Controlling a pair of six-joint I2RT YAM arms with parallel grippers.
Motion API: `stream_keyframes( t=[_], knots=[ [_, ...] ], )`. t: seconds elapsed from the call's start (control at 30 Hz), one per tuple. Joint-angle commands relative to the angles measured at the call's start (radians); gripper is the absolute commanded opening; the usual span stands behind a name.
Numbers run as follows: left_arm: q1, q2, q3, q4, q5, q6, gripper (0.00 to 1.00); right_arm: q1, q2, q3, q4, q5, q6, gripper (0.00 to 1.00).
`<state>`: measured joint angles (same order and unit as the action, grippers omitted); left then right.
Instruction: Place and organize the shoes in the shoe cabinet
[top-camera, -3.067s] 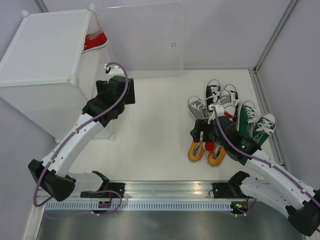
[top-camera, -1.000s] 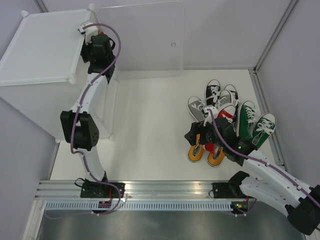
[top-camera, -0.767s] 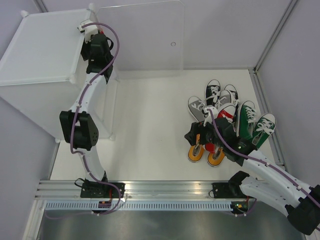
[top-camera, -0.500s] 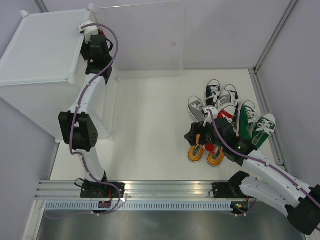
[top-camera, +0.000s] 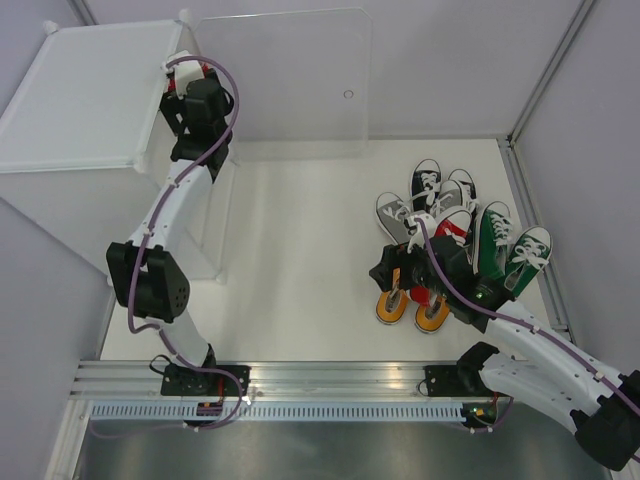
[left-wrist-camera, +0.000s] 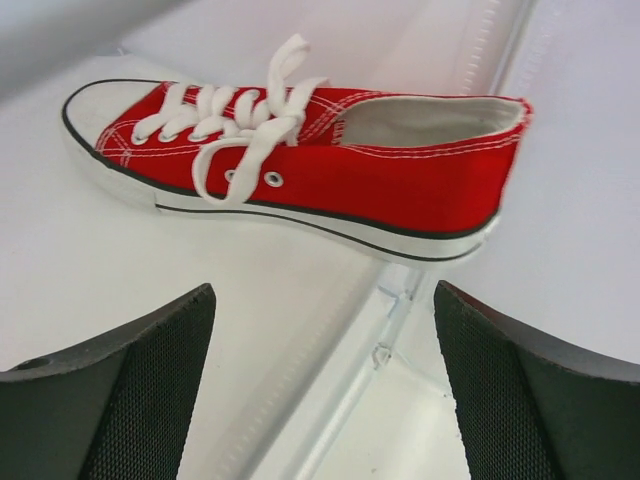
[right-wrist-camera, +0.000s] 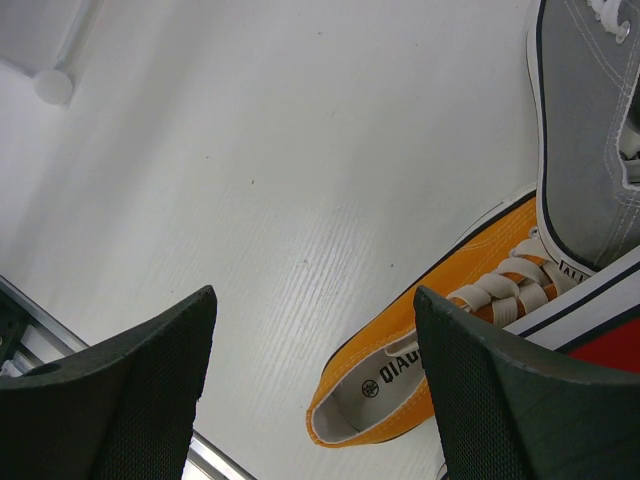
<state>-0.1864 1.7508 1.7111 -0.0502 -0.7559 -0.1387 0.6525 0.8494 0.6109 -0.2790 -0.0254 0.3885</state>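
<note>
Red shoe (left-wrist-camera: 300, 170) by cabinet shelf edge (left-wrist-camera: 335, 335), left jaws wide

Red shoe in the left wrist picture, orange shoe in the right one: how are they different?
The red shoe stands alone on a white shelf of the shoe cabinet; the orange shoe lies on the table with a grey shoe over its toe. The red shoe shows its side; the orange shoe shows its inside. Both have white laces and soles.

free: bare table (top-camera: 300, 250) centre | blocked: shoes (top-camera: 495, 235) right; cabinet (top-camera: 80, 100) left; door panel (top-camera: 280, 80) rear
</note>
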Motion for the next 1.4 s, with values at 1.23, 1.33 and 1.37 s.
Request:
stream_keyframes(
  t=[1.23,1.33,1.37],
  knots=[
    [-0.028,0.360,0.490,-0.023,0.161,0.137,0.87,0.003,0.033,0.006,0.026,0.019,-0.011,0.84],
    [-0.028,0.351,0.489,-0.016,0.145,0.177,0.87,0.003,0.028,0.004,0.024,0.019,-0.011,0.84],
    [-0.027,0.348,0.489,-0.016,0.145,0.179,0.87,0.001,0.028,0.003,0.024,0.019,-0.011,0.84]
  ],
)
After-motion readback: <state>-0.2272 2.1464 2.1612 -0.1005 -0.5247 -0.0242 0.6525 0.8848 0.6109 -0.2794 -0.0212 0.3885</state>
